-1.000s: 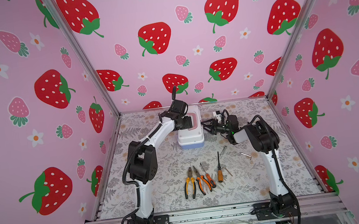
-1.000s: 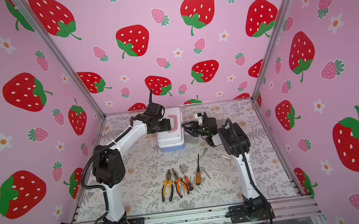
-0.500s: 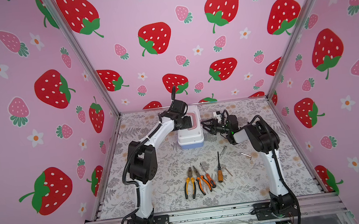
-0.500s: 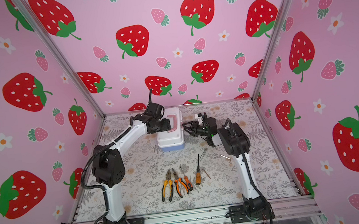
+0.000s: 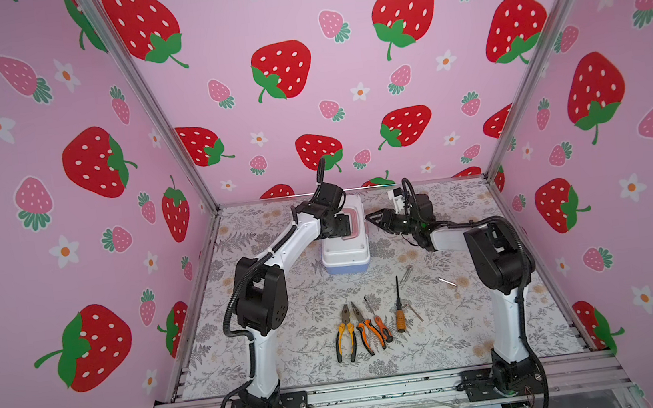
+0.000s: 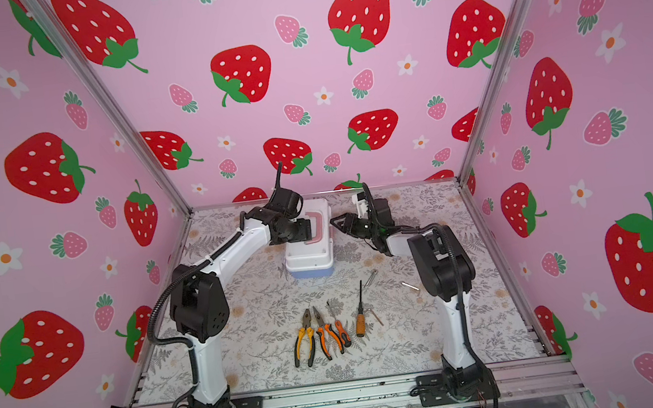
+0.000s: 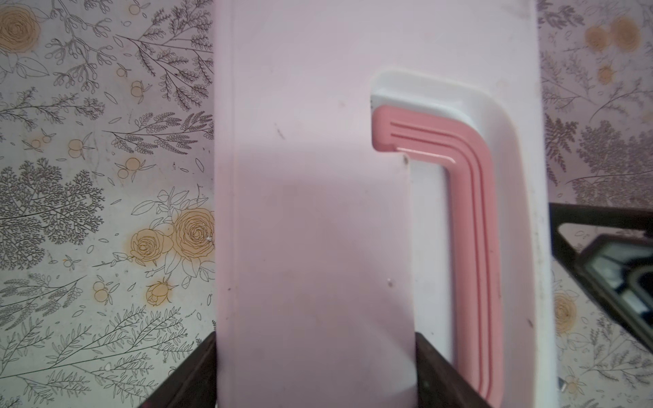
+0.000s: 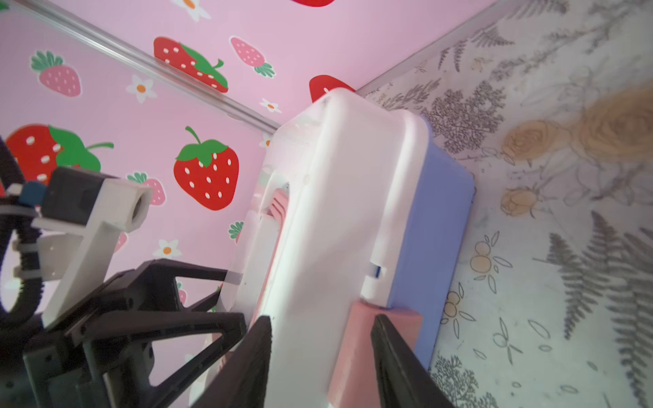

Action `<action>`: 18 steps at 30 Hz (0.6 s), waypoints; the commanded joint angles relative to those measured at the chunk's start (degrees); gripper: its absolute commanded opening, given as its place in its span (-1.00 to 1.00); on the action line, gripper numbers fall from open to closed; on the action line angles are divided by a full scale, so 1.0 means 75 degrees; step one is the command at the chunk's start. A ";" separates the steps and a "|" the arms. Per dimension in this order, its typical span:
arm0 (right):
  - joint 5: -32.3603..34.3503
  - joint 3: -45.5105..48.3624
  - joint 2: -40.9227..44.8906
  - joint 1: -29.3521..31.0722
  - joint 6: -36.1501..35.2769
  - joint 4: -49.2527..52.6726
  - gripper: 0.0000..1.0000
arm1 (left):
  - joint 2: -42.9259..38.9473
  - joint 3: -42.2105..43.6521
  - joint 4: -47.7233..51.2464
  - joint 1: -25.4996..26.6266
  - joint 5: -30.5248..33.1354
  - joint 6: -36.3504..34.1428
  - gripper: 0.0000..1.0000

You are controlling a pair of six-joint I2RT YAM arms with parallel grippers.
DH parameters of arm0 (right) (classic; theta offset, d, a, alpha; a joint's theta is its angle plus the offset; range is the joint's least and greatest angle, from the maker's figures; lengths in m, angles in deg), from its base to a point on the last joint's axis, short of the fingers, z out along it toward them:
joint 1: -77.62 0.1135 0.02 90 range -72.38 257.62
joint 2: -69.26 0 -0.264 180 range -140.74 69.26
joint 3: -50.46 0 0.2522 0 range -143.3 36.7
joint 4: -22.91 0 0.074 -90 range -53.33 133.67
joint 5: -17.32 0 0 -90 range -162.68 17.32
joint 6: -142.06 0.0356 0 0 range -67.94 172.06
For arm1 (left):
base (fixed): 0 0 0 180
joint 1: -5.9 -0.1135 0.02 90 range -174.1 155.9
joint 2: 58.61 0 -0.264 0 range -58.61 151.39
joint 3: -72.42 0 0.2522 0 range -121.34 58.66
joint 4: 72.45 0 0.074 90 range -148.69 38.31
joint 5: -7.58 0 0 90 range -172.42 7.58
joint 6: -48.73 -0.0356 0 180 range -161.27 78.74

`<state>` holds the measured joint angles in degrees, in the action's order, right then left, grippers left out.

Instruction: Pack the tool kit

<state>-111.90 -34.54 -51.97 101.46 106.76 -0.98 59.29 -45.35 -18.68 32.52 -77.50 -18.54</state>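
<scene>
Still shut, the tool box (image 5: 345, 253) sits near the back edge of the surface (image 5: 290, 343); the right gripper (image 8: 321, 353) has risen a little and tilted, jaws spread astride the pink latch (image 8: 364, 318), while the left gripper (image 5: 338, 227) jaws clamp the lid (image 7: 311, 176). Pliers (image 5: 344, 337) and a screwdriver (image 5: 399, 309) wait unpacked.

Bright, even light filled both top views, leaving only faint, soft shadows under the arms on the table (image 5: 318, 365). The wide lens stretched the wall (image 5: 44, 203) prints toward the picture edges. In the left wrist view a soft shadow dimmed part of the pink-tinted tool kit (image 7: 318, 212) lid. The right wrist view was fairly clear, with the table's florals slightly soft.
</scene>
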 commanded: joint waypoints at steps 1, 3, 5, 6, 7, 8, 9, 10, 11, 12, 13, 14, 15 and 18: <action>-0.0374 0.0363 -0.0366 -0.0036 0.0552 -0.0684 0.17 | 0.0274 -0.0087 0.0455 0.0019 -0.0368 0.0098 0.12; -0.0619 0.0570 -0.0563 -0.0026 0.1136 -0.1441 0.18 | 0.0293 -0.0122 0.0442 0.0018 -0.0420 0.0084 0.12; -0.0847 0.0718 -0.0786 -0.0026 0.1766 -0.2227 0.18 | 0.0299 -0.0154 0.0439 0.0014 -0.0467 0.0110 0.11; -0.0981 0.0769 -0.0919 -0.0014 0.2139 -0.2724 0.18 | 0.0313 -0.0151 0.0431 0.0014 -0.0506 0.0132 0.11; -0.1105 0.0788 -0.1072 0.0014 0.2551 -0.3298 0.17 | 0.0319 -0.0141 0.0397 0.0014 -0.0550 0.0156 0.11; -0.1180 0.0770 -0.1191 0.0029 0.2899 -0.3725 0.16 | 0.0322 -0.0137 0.0363 0.0014 -0.0611 0.0176 0.11; -0.1282 0.0728 -0.1341 0.0054 0.3253 -0.4175 0.14 | 0.0344 -0.0131 0.0338 0.0014 -0.0662 0.0211 0.11; -0.1361 0.0673 -0.1468 0.0077 0.3547 -0.4508 0.10 | 0.0358 -0.0125 0.0299 0.0014 -0.0703 0.0234 0.11; -0.1397 0.0627 -0.1585 0.0113 0.3820 -0.4827 0.07 | 0.0375 -0.0125 0.0264 0.0014 -0.0791 0.0257 0.10; -0.1399 0.0617 -0.1662 0.0153 0.4087 -0.5113 0.05 | 0.0391 -0.0125 0.0238 0.0014 -0.0858 0.0288 0.10; -0.1392 0.0595 -0.1731 0.0189 0.4289 -0.5340 0.01 | 0.0409 -0.0125 0.0206 0.0009 -0.0899 0.0310 0.10; -0.1393 0.0584 -0.1800 0.0237 0.4457 -0.5559 -0.05 | 0.0416 -0.0125 0.0184 0.0011 -0.0974 0.0345 0.10; -0.1402 0.0548 -0.1865 0.0285 0.4609 -0.5705 -0.06 | 0.0425 -0.0125 0.0151 0.0014 -0.1028 0.0366 0.10; -0.1364 0.0453 -0.2102 0.0424 0.5115 -0.6278 -0.11 | 0.0471 -0.0147 0.0077 0.0014 -0.1159 0.0436 0.09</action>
<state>-119.79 -29.36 -66.20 101.81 137.18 -37.30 59.40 -45.55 -18.51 31.93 -78.81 -17.80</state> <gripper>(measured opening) 0.452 0.793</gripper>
